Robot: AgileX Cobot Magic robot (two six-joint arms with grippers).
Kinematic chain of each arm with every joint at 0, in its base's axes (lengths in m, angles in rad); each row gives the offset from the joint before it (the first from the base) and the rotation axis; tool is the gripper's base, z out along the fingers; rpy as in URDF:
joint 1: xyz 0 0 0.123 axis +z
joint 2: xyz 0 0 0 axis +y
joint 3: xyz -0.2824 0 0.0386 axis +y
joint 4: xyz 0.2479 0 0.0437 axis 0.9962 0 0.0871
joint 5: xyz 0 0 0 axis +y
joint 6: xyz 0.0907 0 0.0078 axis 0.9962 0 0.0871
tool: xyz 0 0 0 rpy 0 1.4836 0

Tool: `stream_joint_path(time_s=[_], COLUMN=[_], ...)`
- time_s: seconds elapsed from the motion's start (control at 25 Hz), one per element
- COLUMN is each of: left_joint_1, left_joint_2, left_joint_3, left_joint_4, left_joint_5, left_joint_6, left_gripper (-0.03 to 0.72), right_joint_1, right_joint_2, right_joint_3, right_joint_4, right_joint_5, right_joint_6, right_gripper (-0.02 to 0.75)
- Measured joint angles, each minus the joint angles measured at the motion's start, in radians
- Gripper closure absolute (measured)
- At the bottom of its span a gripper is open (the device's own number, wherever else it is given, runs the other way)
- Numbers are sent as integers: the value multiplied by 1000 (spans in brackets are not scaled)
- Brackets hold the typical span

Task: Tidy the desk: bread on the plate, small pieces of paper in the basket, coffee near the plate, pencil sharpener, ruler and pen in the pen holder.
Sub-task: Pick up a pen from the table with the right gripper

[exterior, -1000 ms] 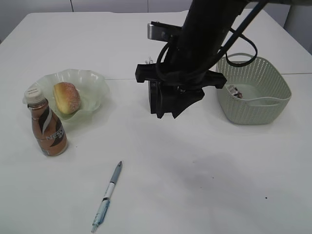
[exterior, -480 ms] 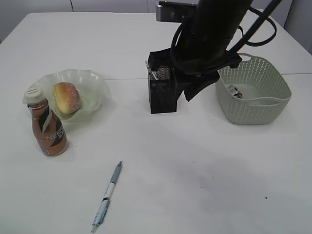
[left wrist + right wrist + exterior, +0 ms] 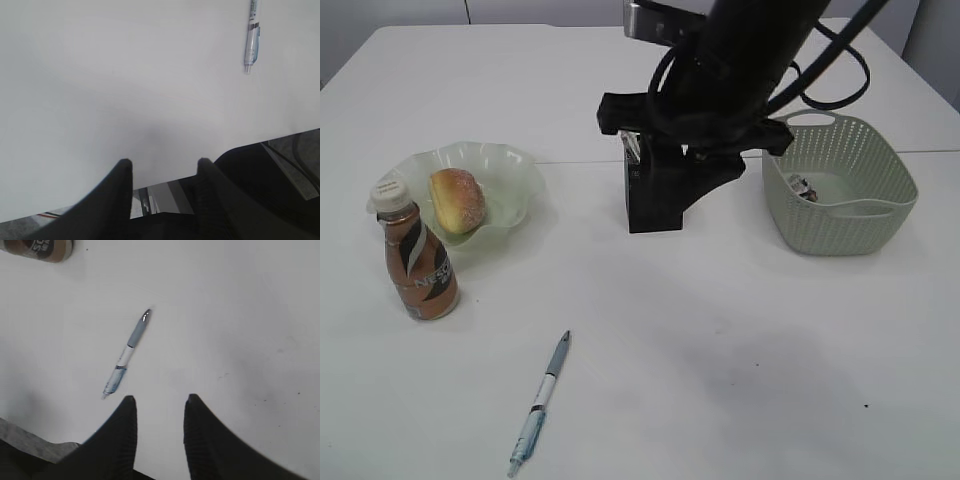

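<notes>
The bread (image 3: 457, 200) lies on the pale green plate (image 3: 515, 170) at the left. The coffee (image 3: 417, 262) stands upright just in front of the plate. The pen (image 3: 540, 403) lies on the desk (image 3: 740, 340) near the front edge, and also shows in both wrist views (image 3: 252, 37) (image 3: 126, 354). The black pen holder (image 3: 650, 200) stands mid-desk with the whitish ruler (image 3: 632, 148) sticking out of its top. My right arm (image 3: 740, 60) hangs over it. My right gripper (image 3: 159, 400) is open and empty. My left gripper (image 3: 162, 162) is open and empty over bare desk. The pencil sharpener is hidden.
The grey-green basket (image 3: 840, 195) stands at the right, next to the arm, with a small crumpled scrap (image 3: 803, 187) inside. The coffee's base (image 3: 40, 247) shows at the top left of the right wrist view. A thin seam (image 3: 570, 162) crosses the desk behind the plate.
My right arm rose and swung right away from the pen holder, then came back left over it. The bread, coffee, pen and basket have not moved.
</notes>
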Motion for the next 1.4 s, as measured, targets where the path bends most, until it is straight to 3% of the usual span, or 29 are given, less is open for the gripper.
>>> stream_joint_path(time_s=[0.24, 0.48, 0.72, 1.4], left_joint_1=[0, 0, 0, 0], left_joint_2=[0, 0, 0, 0], left_joint_3=[0, 0, 0, 0], left_joint_4=[0, 0, 0, 0], left_joint_5=[0, 0, 0, 0], left_joint_6=[0, 0, 10, 30], left_gripper=[381, 381, 381, 381], right_joint_1=[3, 111, 183, 192], right_joint_2=[0, 18, 117, 219], right_joint_3=[0, 0, 0, -2], right_joint_4=[66, 91, -27, -26], right_joint_5=[-12, -121, -192, -229], right_joint_6=[134, 236, 371, 462], right_gripper=[472, 472, 473, 474])
